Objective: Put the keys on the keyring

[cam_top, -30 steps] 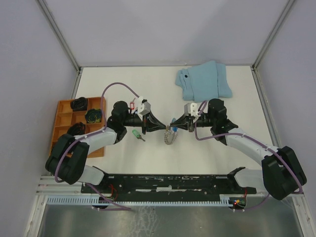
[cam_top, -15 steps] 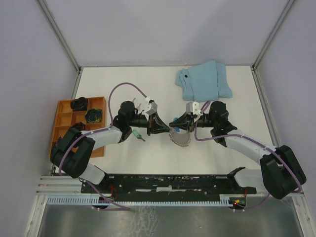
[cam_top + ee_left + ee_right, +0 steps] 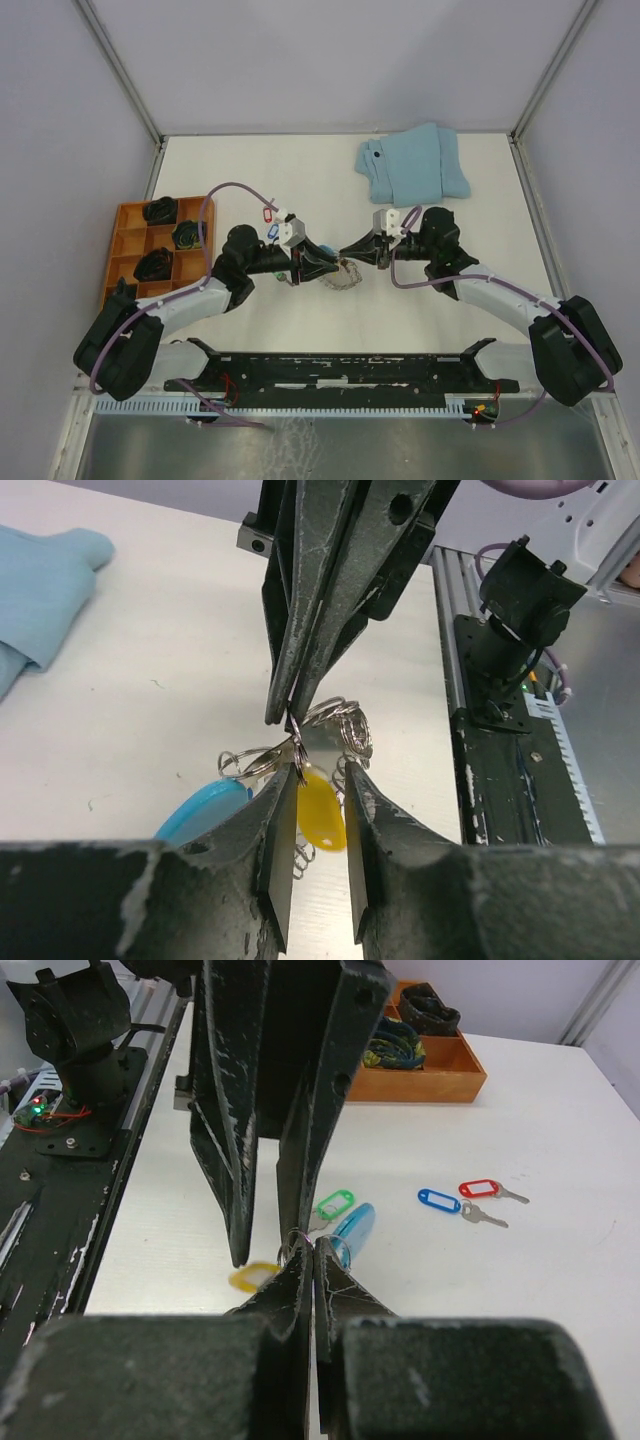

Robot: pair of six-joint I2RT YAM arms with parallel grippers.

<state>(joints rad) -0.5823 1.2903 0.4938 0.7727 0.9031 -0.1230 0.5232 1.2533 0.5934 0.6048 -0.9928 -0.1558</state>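
The keyring point(image 3: 343, 276), a grey wire loop with a blue plastic section point(image 3: 352, 1230), hangs low over the table between my two grippers. My right gripper point(image 3: 313, 1250) is shut on its wire, and its tip also shows in the left wrist view point(image 3: 290, 715). My left gripper point(image 3: 318, 780) is open, its tips on either side of the wire and a yellow-tagged key point(image 3: 320, 810) that hangs on the ring. A green-tagged key point(image 3: 335, 1203) lies by the blue section. A blue-tagged key point(image 3: 440, 1200) and a red-tagged key point(image 3: 480, 1188) lie loose on the table behind the left arm point(image 3: 272, 232).
An orange compartment tray point(image 3: 125, 240) with dark bundles stands at the left. A folded light-blue cloth point(image 3: 412, 165) lies at the back right. The black base rail point(image 3: 330, 370) runs along the near edge.
My left gripper has begun to open by the right gripper's tip, its tips now around the ring. The keyring has shifted slightly left. The red and blue keys are now uncovered.
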